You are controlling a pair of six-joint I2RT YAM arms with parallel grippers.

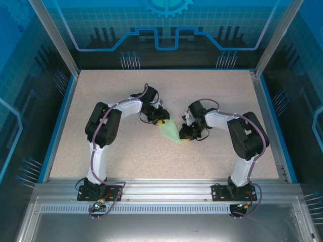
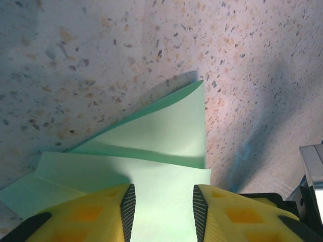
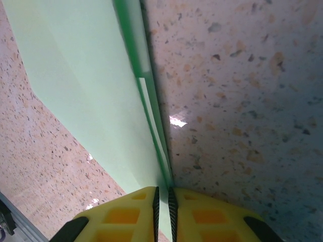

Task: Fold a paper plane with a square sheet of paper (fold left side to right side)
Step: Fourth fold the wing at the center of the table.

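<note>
The paper plane is pale mint-green paper folded into a narrow pointed dart, lying on the speckled table between both arms. My left gripper sits at its wide far end. In the left wrist view its yellow fingers stand apart over the flat paper, whose upper flap lifts a little. My right gripper is at the pointed near end. In the right wrist view its jaws are slightly apart, closing over the folded edge of the paper.
The speckled tabletop is bordered by a blue rim and glass walls. An aluminium rail with both arm bases runs along the near edge.
</note>
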